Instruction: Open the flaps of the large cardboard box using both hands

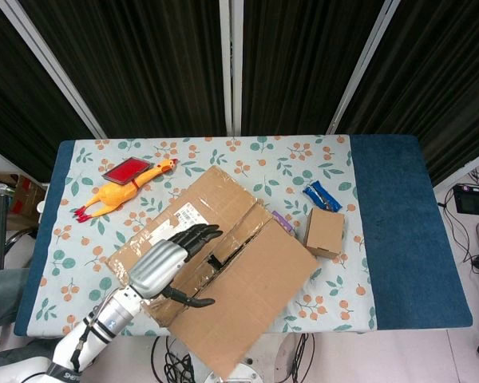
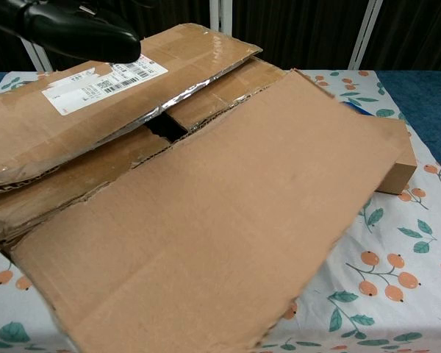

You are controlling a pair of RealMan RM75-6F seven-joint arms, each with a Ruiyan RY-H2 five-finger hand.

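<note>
The large cardboard box [image 1: 223,203] lies slanted at the table's middle. Its near flap [image 1: 251,295] is folded out flat toward me and overhangs the front edge; in the chest view this flap [image 2: 206,235] fills the foreground. The far flap [image 2: 95,95], bearing a white label, still lies over the top, and a dark gap [image 2: 165,126] shows between the inner flaps. My left hand [image 1: 166,267] hovers over the box's near left part, dark fingers [image 1: 199,235] spread and holding nothing; it shows as a dark shape [image 2: 73,31] at the chest view's top left. My right hand is in neither view.
A rubber chicken [image 1: 124,191] and a red flat item [image 1: 128,170] lie at the back left. Right of the big box stand a small cardboard box [image 1: 325,232], a blue packet [image 1: 322,195] and a purple box [image 1: 281,221] mostly hidden by the flap.
</note>
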